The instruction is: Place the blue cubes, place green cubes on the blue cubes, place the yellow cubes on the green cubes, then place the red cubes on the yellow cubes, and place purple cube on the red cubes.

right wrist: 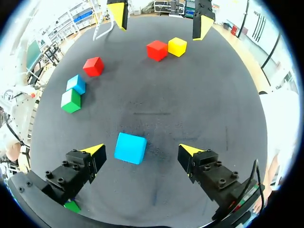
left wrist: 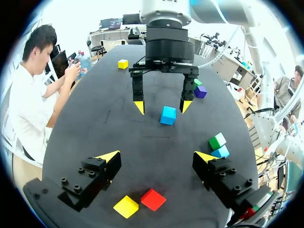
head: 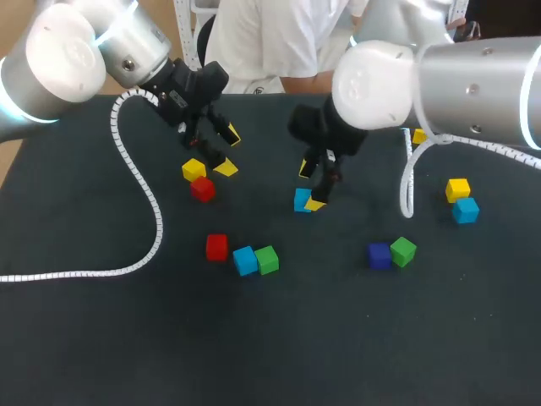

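My right gripper (head: pixel 310 187) (right wrist: pixel 141 150) hangs open over a light blue cube (head: pixel 302 200) (right wrist: pixel 130 147); the cube lies between its fingers without either touching it. My left gripper (head: pixel 226 152) (left wrist: pixel 156 156) is open too, well above the table beside a yellow cube (head: pixel 193 169) (left wrist: pixel 126 206) and a red cube (head: pixel 202 189) (left wrist: pixel 153 199) that touch each other. Nearer the front lie a red cube (head: pixel 216 247), a blue cube (head: pixel 245 260) and a green cube (head: pixel 267 259). A purple cube (head: pixel 379 255) sits against a green cube (head: pixel 403 251).
At the right lie a yellow cube (head: pixel 457 189) and a blue cube (head: pixel 465 210). Another yellow cube (head: pixel 419 135) is half hidden behind my right arm. A white coiled cable (head: pixel 139 182) trails across the left of the table.
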Robot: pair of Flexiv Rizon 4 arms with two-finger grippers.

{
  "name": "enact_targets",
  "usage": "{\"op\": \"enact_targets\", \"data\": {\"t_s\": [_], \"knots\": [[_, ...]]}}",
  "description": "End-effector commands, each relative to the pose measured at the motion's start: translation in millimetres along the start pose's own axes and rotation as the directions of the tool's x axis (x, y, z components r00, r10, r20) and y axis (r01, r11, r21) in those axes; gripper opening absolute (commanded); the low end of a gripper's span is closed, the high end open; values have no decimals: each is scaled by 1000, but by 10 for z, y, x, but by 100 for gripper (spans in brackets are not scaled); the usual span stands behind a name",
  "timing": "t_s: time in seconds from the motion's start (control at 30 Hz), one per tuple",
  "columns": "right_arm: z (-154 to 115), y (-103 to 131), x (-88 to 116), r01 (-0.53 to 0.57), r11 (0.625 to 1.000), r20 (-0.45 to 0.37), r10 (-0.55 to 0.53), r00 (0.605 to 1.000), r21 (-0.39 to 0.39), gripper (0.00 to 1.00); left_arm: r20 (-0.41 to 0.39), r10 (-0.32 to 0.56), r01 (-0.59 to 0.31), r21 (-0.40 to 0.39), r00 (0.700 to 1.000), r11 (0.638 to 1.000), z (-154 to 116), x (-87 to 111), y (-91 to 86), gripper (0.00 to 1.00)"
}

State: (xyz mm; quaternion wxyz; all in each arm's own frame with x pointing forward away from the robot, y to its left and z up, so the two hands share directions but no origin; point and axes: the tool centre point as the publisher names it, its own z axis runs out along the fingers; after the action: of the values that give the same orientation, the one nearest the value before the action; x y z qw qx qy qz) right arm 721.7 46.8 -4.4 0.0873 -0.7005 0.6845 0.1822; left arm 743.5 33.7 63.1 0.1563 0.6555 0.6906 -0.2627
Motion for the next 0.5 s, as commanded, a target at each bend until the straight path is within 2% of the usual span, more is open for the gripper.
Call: {"op": "enact_targets", "data": {"t_s": [0.03, 0.3, 0.37, 0.43, 0.5], "knots": [[41, -27, -1, 2, 1000, -9, -2, 1000, -3, 100, -2, 2, -2, 7, 1000, 1000, -2, -3, 31, 100], [138, -30, 25, 6, 1000, -26, -6, 1000, -13, 98, -2, 2, -2, 7, 1000, 1000, -2, -3, 31, 100], [153, -40, 32, 8, 1000, -29, -8, 1000, -13, 82, -2, 2, -2, 7, 1000, 1000, -2, -3, 31, 100], [163, -48, 35, 14, 1000, -35, -14, 999, -11, 56, -2, 2, -2, 7, 1000, 1000, -2, -3, 31, 100], [169, -53, 38, 23, 1000, -42, -23, 999, -9, 41, -2, 2, -2, 7, 1000, 1000, -2, -3, 31, 100]]}}
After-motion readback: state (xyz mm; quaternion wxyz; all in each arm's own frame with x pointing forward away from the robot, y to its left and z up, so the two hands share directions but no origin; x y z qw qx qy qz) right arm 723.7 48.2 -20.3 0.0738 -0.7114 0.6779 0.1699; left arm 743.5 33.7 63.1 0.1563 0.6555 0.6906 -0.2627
